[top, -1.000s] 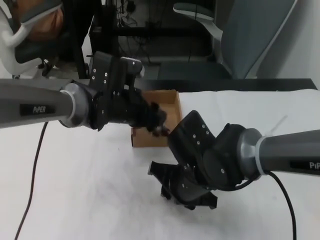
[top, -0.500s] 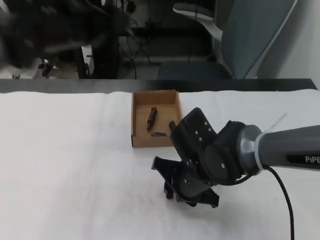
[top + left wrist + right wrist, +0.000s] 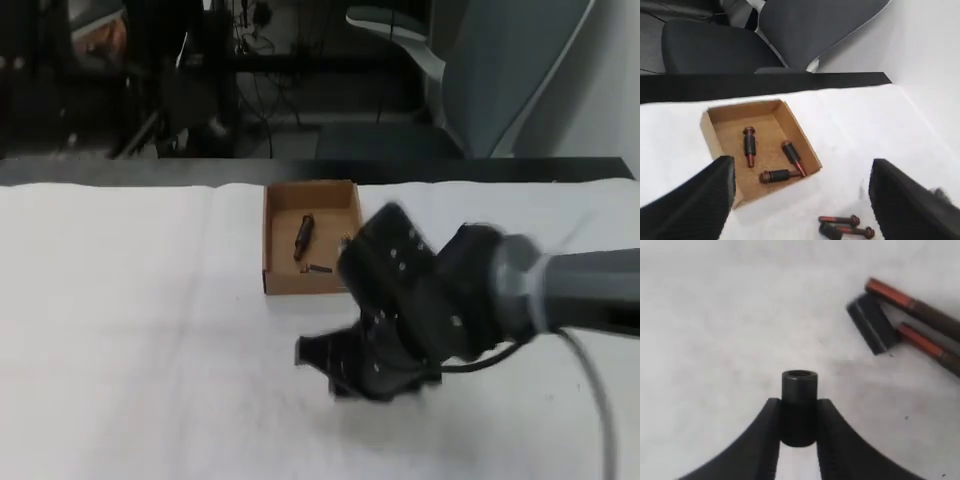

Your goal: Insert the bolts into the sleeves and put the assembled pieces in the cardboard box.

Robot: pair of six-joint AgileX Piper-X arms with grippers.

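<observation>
The cardboard box [image 3: 710,130] holds three bolts pushed into black sleeves [image 3: 749,145] [image 3: 792,157] [image 3: 774,175]. My left gripper [image 3: 801,162] hangs open high above it, with nothing between its fingers. In front of the box, two loose red-shanked bolts [image 3: 840,219] [image 3: 852,231] and a black sleeve [image 3: 829,231] lie on the white cloth. My right gripper [image 3: 799,407] is shut on another black sleeve [image 3: 799,385], held just above the cloth beside those bolts [image 3: 910,302] and that sleeve [image 3: 872,322]. In the high view the right arm [image 3: 430,300] sits in front of the box [image 3: 268,250].
White cloth [image 3: 120,330] covers the bench, with open room to the left of the box. A black strip [image 3: 120,172] marks the far edge. Office chairs [image 3: 490,70] stand behind the bench.
The left arm, over the box a second ago, swung up and away to the left and is blurred at the top left of the high view. The right arm shifted slightly and is blurred with motion.
</observation>
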